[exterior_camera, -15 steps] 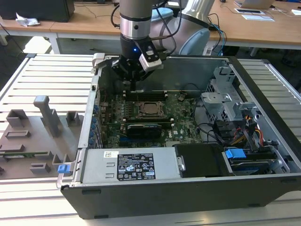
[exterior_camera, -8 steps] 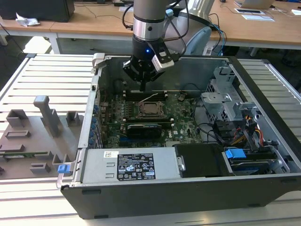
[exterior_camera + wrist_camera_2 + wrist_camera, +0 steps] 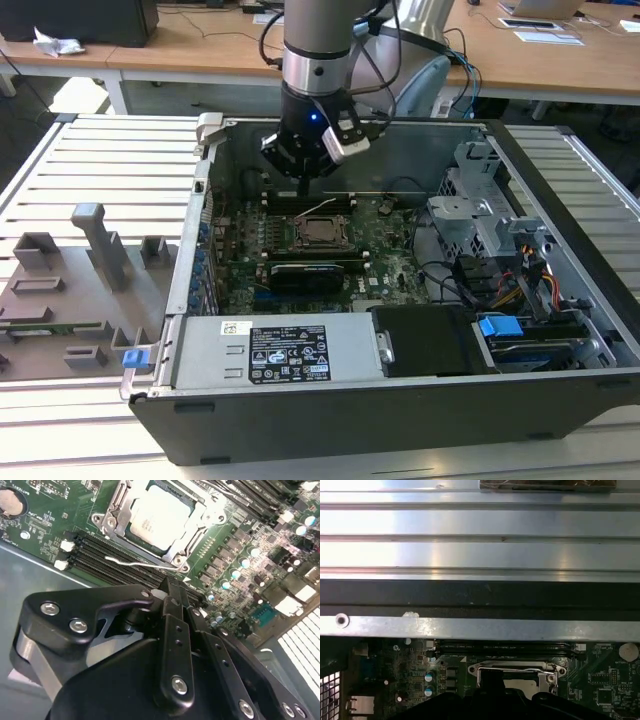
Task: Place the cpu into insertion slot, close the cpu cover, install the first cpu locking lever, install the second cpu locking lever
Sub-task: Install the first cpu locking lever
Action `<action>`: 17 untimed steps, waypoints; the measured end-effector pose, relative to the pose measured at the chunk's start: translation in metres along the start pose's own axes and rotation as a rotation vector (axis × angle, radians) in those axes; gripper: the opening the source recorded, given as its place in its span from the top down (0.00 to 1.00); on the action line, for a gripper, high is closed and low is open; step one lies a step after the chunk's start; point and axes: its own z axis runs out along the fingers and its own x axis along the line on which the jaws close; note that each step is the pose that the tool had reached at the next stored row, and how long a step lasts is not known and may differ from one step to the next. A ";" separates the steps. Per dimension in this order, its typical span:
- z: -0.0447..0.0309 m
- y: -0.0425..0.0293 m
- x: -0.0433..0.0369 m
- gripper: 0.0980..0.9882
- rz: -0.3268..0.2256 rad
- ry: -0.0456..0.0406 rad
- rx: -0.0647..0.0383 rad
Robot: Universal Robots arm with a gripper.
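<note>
In the exterior view an open computer case (image 3: pixel 420 300) lies on a slatted metal surface (image 3: pixel 110 160), and the arm reaches down into it so that the pincer (image 3: pixel 303 183) hangs over the green motherboard (image 3: pixel 390 265), just above the far side of the insertion slot (image 3: pixel 320 232). The slot sits near the middle of the board, with a black block (image 3: pixel 315 272) just in front of it and a grey power supply (image 3: pixel 280 350) along the case's near wall; a grey fixture (image 3: pixel 80 290) stands on the surface toward the exterior view's left. The second wrist view looks past the black pincer (image 3: pixel 175 587), whose fingers (image 3: pixel 172 630) lie close together with nothing between them, and shows what the exterior view leaves unclear: the cpu (image 3: pixel 159 521) lies in its socket with the silver cpu cover (image 3: pixel 197 522) folded down around it, and a thin wire locking lever (image 3: pixel 137 562) stands out loose beside the black memory slots (image 3: pixel 107 552). The first wrist view shows the case's far wall (image 3: pixel 480 627) and, below it, the cover (image 3: pixel 547 672) with a lever (image 3: pixel 512 669) lying across its edge.
</note>
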 end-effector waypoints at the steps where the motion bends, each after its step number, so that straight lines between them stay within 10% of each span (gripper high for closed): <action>1: 0.0044 -0.0002 -0.0001 0.99 0.000 0.0000 0.000; 17: 0.0298 0.0100 -0.0092 0.99 -0.001 0.0001 0.001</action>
